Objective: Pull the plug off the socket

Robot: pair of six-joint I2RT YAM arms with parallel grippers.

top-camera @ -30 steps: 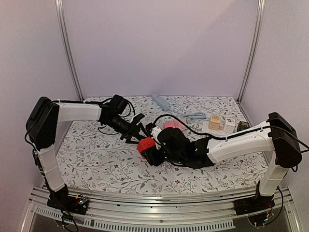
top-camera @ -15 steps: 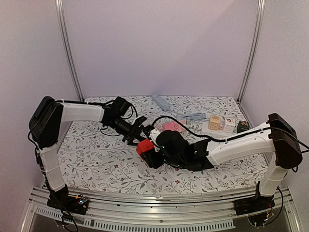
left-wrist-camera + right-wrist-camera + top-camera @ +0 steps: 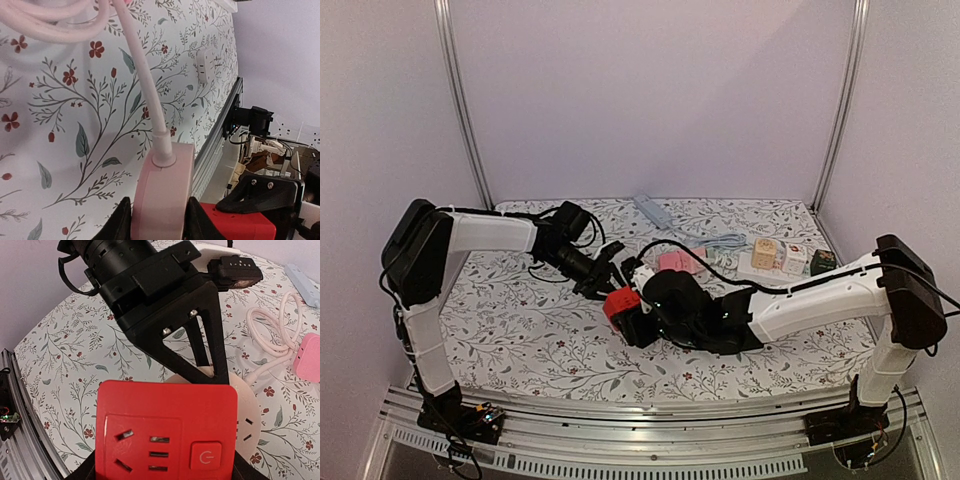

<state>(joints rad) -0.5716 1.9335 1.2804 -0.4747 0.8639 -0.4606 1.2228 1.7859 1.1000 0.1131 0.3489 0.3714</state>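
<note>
The floral-cloth table (image 3: 520, 330) carried both arms, which met near its middle: the left arm reached in from the side and the right arm folded low across the front. The step in hand looked like the pull itself, with one tool bracing the socket and the other gripping the plug. The right gripper (image 3: 632, 318) was closed on the red socket (image 3: 165, 430), a square block held just above the cloth; its upper face showed empty slots and a power button. The left gripper (image 3: 159, 220) was clamped on the pink plug (image 3: 162, 192), its black fingers (image 3: 121, 220) pressed against the plug's two flat sides. The plug sat right against the far side of the socket, at the centre of the table. The seam between them was hidden in every view, so I could not tell whether the pins were partly out. By my reading, the next move called for a straight draw along the pin axis, away from the socket, while the right arm held firm; a skewed pull could bind the pins or slip the pads off the smooth shell. The plug was a pale pink, round disc, with a thick pink cable (image 3: 145, 90) leaving its back through a collar and looping away over the cloth.
</note>
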